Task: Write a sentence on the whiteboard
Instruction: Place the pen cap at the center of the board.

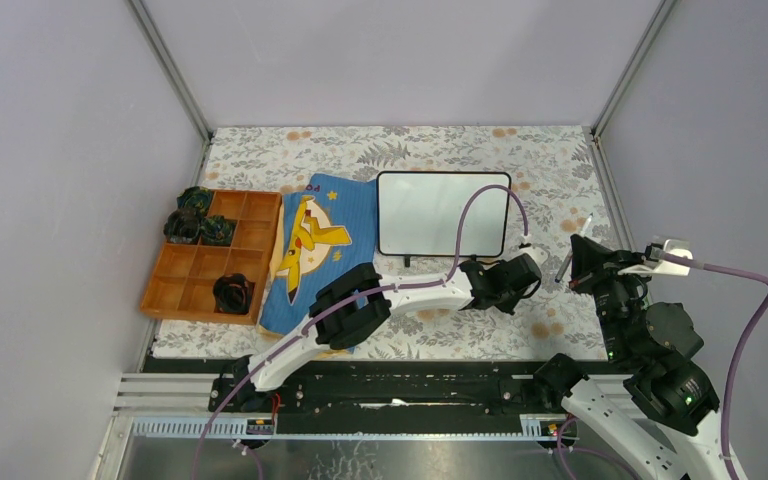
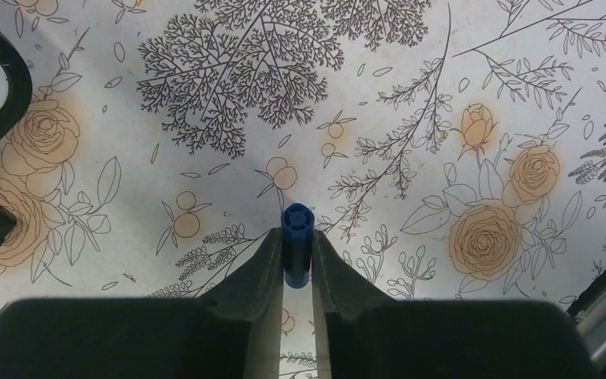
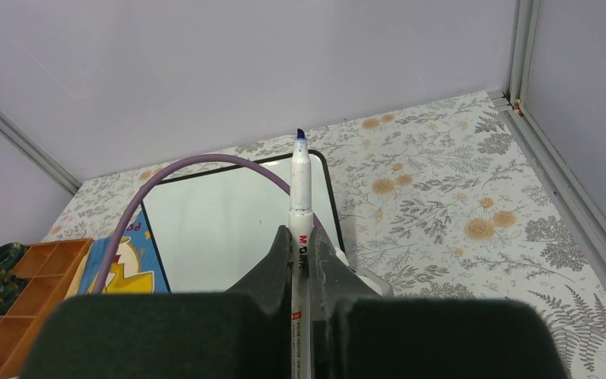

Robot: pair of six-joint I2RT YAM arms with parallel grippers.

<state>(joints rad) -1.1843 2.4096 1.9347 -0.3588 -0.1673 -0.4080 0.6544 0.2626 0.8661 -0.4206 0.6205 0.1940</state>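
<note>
right gripper [image 3: 300, 237], nearest me on the right: jaws clamped on a slim white plastic marker with a dark blue tip [image 3: 301, 181]. tip is bare, pointing up and away toward the back wall, touching nothing.

left gripper [image 2: 297, 241], a bit further in toward the middle: hangs over the floral-print table cloth [image 2: 442, 118] just off the board's near right corner, fingers pinched on a small blue plastic marker cap [image 2: 297, 219] (both fingers look in contact with it from the wrist view). so uncapping reads as done.

next out: small white rectangular whiteboard with thin black frame [image 1: 443, 213], flat on the cloth mid-table, just left of the marker. surface blank in both views that show it, no blue strokes, so the sentence isn't started. the left arm's purple cable [image 3: 197, 160] arcs across the board's right part and hides a strip of it.

left of the board: blue cloth with a yellow cartoon figure [image 1: 350, 215], then a brown wooden compartment tray [image 1: 182, 262] with dark bundles [image 1: 200, 225] in some cells. neither matters here.

my read: prep finished, all the writing left. tip has to come down onto the board, then both lines of words, likely recap after.
</note>
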